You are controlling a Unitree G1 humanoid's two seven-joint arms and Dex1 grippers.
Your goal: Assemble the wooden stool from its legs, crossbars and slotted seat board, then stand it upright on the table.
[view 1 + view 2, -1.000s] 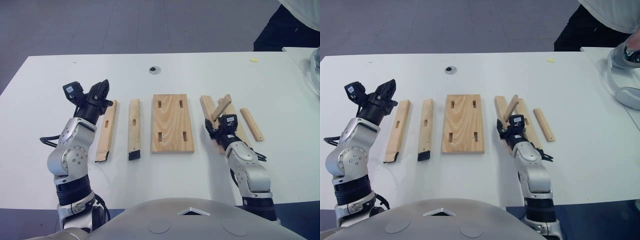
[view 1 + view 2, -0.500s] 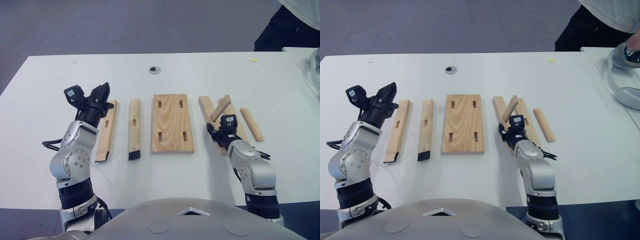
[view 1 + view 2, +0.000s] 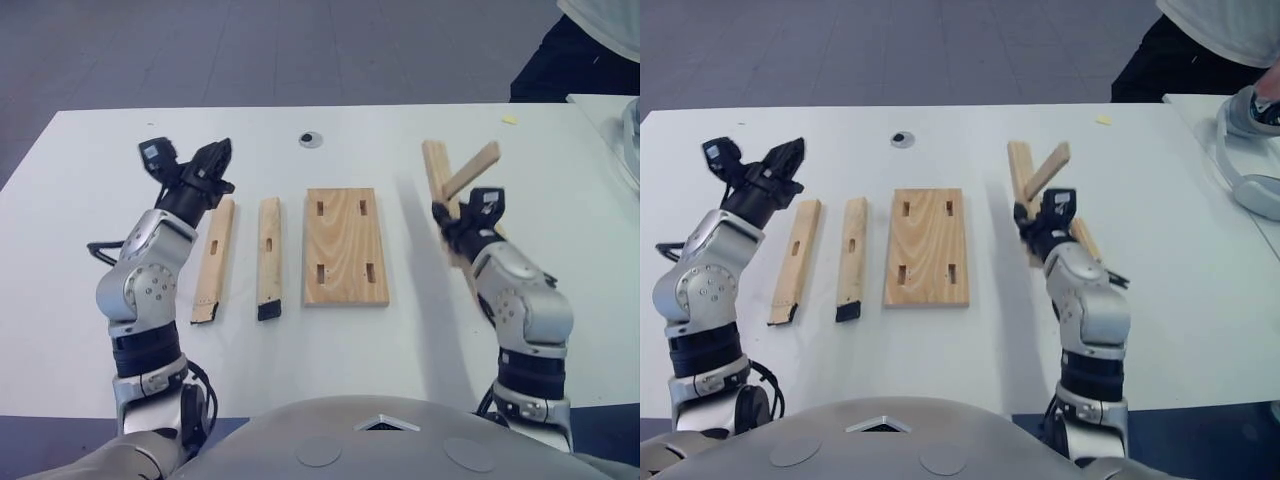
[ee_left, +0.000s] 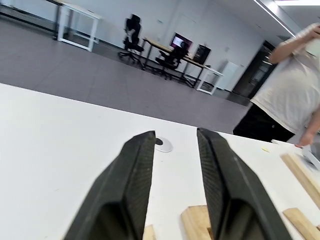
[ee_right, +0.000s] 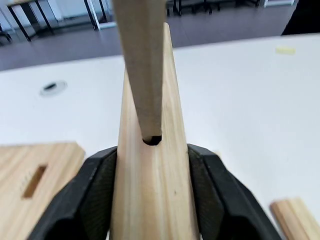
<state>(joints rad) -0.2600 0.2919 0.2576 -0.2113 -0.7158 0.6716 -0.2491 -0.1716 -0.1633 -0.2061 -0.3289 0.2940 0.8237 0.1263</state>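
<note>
The slotted seat board (image 3: 345, 245) lies flat mid-table. Left of it two legs (image 3: 212, 258) (image 3: 268, 255) lie side by side. My left gripper (image 3: 215, 165) hangs open above the far end of the leftmost leg, nothing between its fingers (image 4: 135, 170). My right gripper (image 3: 462, 222) is shut on a third leg (image 5: 150, 165), held up off the table, to the right of the board. A crossbar (image 3: 470, 170) sits in that leg's slot and sticks out at an angle. Another wooden piece (image 3: 1082, 236) lies on the table under the right arm.
A round cable grommet (image 3: 311, 139) sits behind the board. A small yellow note (image 3: 509, 119) lies at the back right. A white object (image 3: 1250, 150) rests on a neighbouring table at the right. A short loose crossbar (image 5: 290, 215) lies beside the held leg.
My right gripper has lifted the leg with its crossbar off the table and carried it farther back. The left gripper has shifted slightly farther back too.
</note>
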